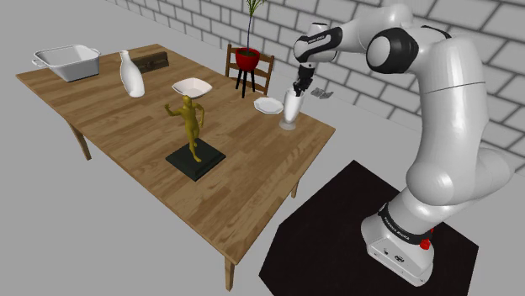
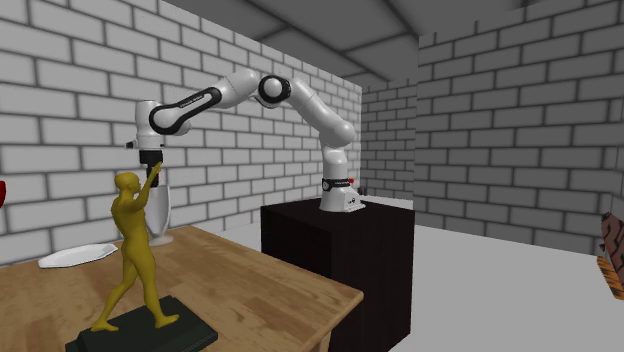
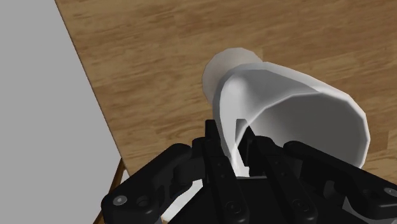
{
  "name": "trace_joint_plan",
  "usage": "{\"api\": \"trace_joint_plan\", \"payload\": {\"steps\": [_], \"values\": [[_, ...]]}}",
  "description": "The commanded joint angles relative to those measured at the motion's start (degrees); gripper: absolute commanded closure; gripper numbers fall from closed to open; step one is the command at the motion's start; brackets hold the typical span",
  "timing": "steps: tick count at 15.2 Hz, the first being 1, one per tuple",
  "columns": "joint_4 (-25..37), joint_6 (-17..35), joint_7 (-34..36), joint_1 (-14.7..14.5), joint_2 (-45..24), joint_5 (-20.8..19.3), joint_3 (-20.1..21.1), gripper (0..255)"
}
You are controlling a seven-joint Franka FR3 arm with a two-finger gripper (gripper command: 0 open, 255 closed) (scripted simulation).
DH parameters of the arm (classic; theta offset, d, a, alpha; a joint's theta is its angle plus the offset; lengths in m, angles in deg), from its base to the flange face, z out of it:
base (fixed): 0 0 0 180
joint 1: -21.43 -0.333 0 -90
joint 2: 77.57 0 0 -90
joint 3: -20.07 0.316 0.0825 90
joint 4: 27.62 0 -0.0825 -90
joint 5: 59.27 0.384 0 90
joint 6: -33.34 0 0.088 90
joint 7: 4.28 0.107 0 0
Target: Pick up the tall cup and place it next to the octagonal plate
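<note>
The tall white cup [image 1: 289, 112] stands upright near the table's corner, close to the white octagonal plate [image 1: 268, 105], on the side towards the shoulder view's right. My gripper [image 1: 299, 87] comes down from above and is shut on the cup's rim. In the wrist view the fingers [image 3: 219, 149] clasp one wall of the cup [image 3: 286, 108], one inside and one outside. In the second exterior view the cup [image 2: 161, 210] is right of the plate [image 2: 75, 256], with the gripper [image 2: 152, 172] at its top. Its foot is at the tabletop; I cannot tell if it touches.
A yellow figurine [image 1: 192, 126] on a dark base stands mid-table. Behind it are a white bowl [image 1: 192, 87], a white vase [image 1: 129, 75], a grey tub [image 1: 67, 61] and a dark box [image 1: 153, 61]. A black stand by a chair [image 1: 249, 69] holds a red pot. The table edge [image 1: 324, 134] is close to the cup.
</note>
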Motion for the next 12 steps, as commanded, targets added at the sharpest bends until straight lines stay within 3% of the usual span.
{"api": "trace_joint_plan", "payload": {"steps": [1, 9, 10, 12], "values": [[-0.1, 1.0, 0.0, 0.0, -0.8, 0.0, 0.0, 255], [-0.1, 1.5, 0.0, 0.0, -1.3, 0.0, 0.0, 255], [-0.1, 1.5, 0.0, 0.0, -1.3, 0.0, 0.0, 0], [-0.2, 1.5, 0.0, 0.0, -1.3, 0.0, 0.0, 0]]}}
